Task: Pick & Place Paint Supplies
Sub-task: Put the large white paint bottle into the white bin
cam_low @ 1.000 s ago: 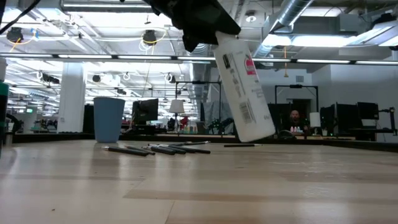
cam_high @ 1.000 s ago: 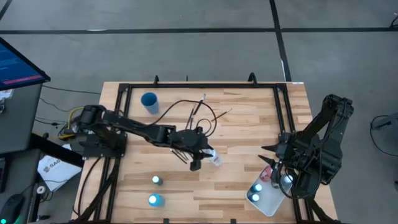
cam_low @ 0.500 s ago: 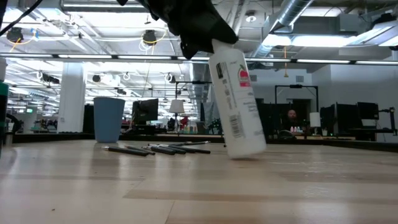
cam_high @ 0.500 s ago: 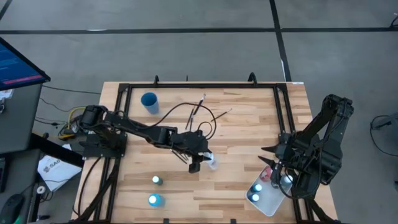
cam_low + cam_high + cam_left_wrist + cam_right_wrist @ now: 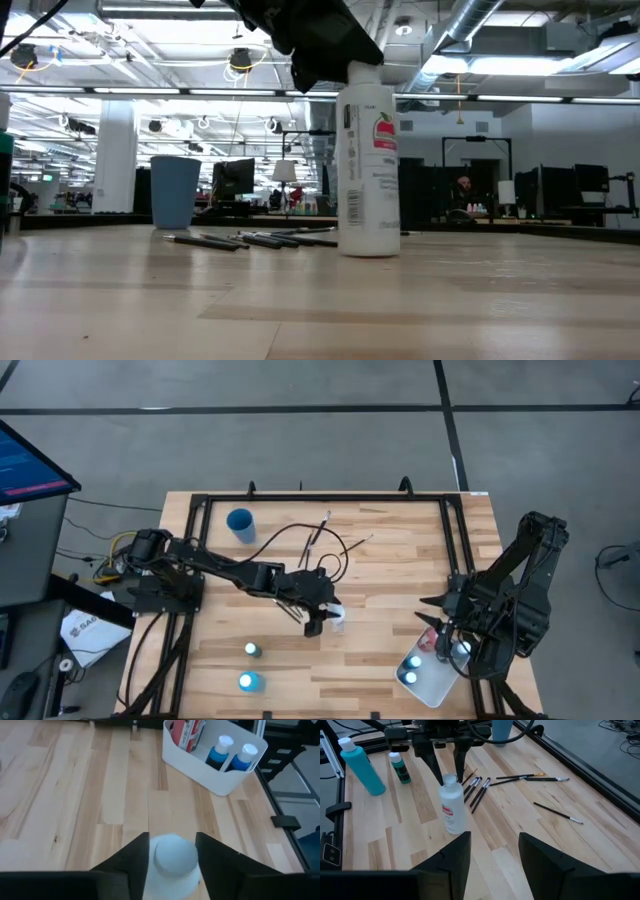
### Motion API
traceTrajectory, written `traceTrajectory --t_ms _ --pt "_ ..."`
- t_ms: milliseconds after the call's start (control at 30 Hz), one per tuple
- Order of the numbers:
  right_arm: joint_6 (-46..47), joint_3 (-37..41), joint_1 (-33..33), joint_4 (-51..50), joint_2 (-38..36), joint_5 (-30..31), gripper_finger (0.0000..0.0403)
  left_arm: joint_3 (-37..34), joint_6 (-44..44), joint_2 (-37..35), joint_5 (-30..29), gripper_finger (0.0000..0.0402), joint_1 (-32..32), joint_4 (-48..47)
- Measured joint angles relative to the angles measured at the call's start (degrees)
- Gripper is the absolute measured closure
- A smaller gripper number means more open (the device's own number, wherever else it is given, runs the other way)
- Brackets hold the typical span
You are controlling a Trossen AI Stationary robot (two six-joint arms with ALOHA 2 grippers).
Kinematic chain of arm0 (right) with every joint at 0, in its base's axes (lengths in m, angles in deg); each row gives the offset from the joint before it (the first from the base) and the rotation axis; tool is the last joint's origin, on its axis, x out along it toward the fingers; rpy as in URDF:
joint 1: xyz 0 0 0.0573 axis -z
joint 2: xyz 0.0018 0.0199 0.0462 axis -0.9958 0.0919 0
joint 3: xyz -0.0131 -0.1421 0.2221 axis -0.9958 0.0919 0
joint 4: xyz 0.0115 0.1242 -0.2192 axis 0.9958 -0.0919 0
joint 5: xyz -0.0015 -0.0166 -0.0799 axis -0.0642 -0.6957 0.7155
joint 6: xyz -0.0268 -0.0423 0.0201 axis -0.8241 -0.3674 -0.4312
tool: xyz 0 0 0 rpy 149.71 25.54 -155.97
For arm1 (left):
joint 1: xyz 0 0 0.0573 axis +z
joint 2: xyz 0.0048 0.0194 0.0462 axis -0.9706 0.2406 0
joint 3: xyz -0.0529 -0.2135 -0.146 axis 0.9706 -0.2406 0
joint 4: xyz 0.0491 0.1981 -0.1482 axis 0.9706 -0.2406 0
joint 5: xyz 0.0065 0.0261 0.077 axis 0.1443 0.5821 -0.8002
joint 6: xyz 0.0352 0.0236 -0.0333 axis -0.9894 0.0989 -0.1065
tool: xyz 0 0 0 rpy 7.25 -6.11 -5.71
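A white paint bottle with a red-marked label stands upright on its base at the middle of the table. My left gripper reaches over it slanting down, its fingers on either side of the bottle's pale cap. My right gripper waits open and empty by the table's right edge, above the white tray. Thin dark paintbrushes lie scattered behind the bottle. Two teal bottles stand near the front edge. My left gripper has a finger on each side of the white bottle's cap, coming slanting down from the table's left. A thin gap shows at one finger; whether the other touches, I cannot tell. The bottle stands upright on the table on its own base.
The blue cup stands at the far left. The tray's wall encloses two blue bottles and a red one. A dark frame rail borders the tabletop. Bare wood lies between bottle and tray.
The white bottle hung tilted from my left gripper, clear of the table. Its lower end has swung back under the cap and come down, so it now stands upright on its base. The gripper itself has hardly shifted.
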Motion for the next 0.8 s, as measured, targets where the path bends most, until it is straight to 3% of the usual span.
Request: traceTrajectory --t_ms 267,500,667,800 --pt "-3.99 0.0 2.83 2.01 0.0 0.0 0.0219 -0.15 -1.08 -1.18 0.32 0.0191 -0.11 -0.87" --pt "-29.9 0.0 13.06 19.16 0.0 -0.93 0.0148 -0.07 -6.42 -11.68 1.95 0.0172 -2.56 -5.58" --pt "-44.21 -0.06 21.7 30.49 1.44 -8.58 0.0138 -1.08 -6.52 -21.91 -0.23 0.0178 -5.5 -8.74" --pt "-52.72 -0.04 27.77 36.75 5.26 -16.85 0.0138 -7.51 -6.34 -31.27 -2.36 0.0188 -8.17 -9.1"
